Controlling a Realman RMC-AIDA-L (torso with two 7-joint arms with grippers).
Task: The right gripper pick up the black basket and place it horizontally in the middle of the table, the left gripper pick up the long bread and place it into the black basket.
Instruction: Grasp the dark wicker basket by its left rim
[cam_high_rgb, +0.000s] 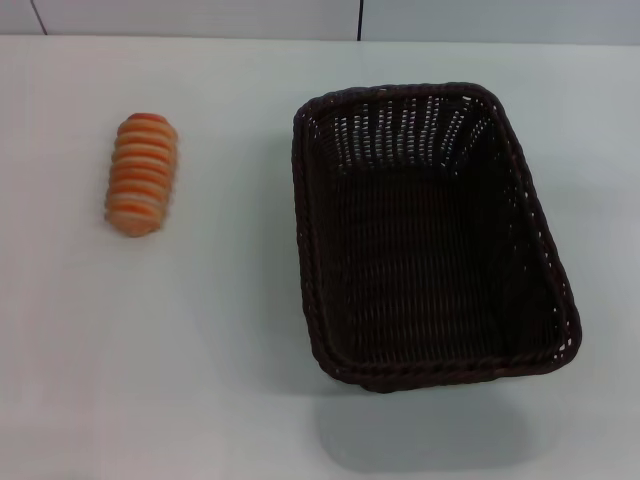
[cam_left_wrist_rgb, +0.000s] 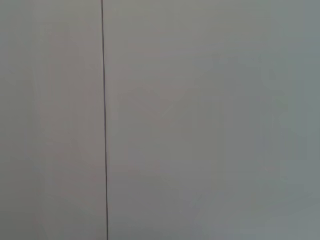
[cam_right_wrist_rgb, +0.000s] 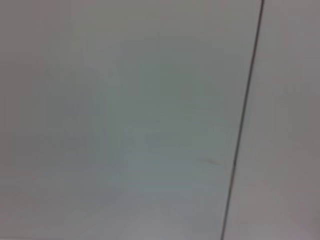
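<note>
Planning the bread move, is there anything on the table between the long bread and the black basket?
Nothing visible. The long bread lies left of the black basket, with only bare table between them. Neither gripper is in view.

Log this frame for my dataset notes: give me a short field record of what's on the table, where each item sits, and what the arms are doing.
surface: white table
basket: black basket, right of centre, upright, empty, long side running away from the robot
bread: long bread, on the table to the left of the basket, apart from it
bread in basket: no
left gripper: not in view
right gripper: not in view
wrist views: plain pale surface with one thin dark line
</note>
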